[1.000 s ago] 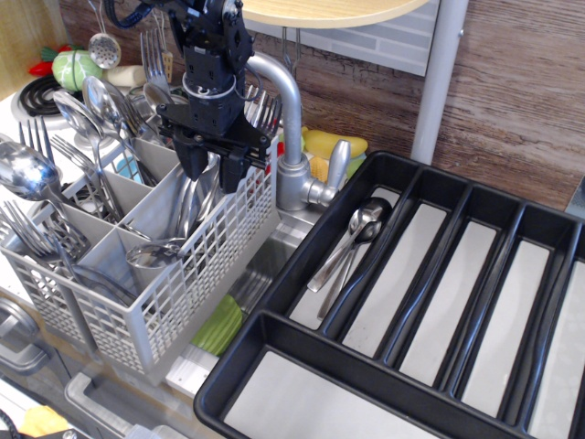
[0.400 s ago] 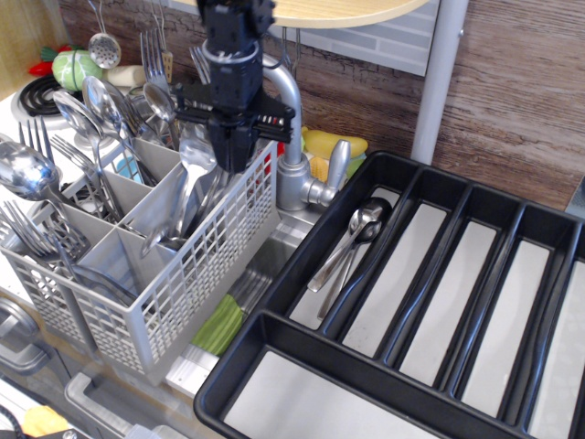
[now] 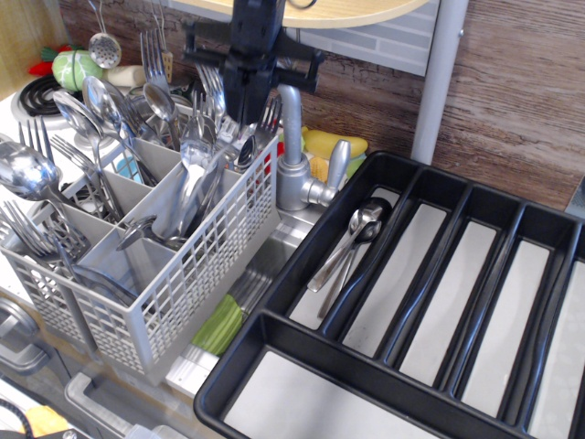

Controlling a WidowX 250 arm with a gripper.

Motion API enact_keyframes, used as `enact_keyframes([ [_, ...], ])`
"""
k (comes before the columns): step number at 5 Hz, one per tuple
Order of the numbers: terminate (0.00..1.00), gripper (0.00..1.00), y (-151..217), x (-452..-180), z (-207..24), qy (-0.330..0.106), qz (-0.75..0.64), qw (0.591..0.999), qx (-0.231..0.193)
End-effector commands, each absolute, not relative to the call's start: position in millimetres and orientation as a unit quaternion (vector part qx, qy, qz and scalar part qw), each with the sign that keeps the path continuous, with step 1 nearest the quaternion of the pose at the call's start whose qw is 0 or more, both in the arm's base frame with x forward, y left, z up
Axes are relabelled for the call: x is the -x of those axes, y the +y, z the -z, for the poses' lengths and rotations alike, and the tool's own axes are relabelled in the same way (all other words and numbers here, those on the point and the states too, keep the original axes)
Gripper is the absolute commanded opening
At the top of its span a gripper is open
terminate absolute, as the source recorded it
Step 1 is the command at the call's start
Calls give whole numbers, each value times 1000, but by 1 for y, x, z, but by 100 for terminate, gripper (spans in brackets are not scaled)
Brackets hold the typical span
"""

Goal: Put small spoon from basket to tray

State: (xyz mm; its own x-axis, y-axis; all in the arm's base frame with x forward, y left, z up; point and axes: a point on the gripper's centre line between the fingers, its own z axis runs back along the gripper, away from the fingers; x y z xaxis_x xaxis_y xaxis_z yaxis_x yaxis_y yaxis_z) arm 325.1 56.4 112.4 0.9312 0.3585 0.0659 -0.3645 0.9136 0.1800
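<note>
The grey lattice basket (image 3: 196, 279) stands at the left, full of spoons and forks. My gripper (image 3: 249, 117) is above its back right compartment. Its fingers look shut on a slim utensil, whose lower end is still down in the basket among other cutlery. The black tray (image 3: 274, 334) with long pale-floored compartments lies at the right. Two small spoons (image 3: 352, 240) lie in its leftmost long compartment.
A silver faucet (image 3: 292, 160) stands between basket and tray, close to the right of my gripper. A wooden shelf (image 3: 347, 11) hangs just above it and a metal pole (image 3: 439, 82) stands behind the tray. Yellow and green items (image 3: 324, 146) lie behind the faucet.
My gripper has risen out of the basket's back right compartment and shifted a little right. A slim utensil now runs from it down into the basket.
</note>
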Motion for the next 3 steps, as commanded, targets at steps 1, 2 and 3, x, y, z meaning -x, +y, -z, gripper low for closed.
enact_keyframes([
  [1,0,0,27,-349,-164,-48,-233,967,-91],
  [2,0,0,8,-365,-171,-50,-266,960,-78],
  [3,0,0,-9,-377,-165,-62,-304,949,-48],
])
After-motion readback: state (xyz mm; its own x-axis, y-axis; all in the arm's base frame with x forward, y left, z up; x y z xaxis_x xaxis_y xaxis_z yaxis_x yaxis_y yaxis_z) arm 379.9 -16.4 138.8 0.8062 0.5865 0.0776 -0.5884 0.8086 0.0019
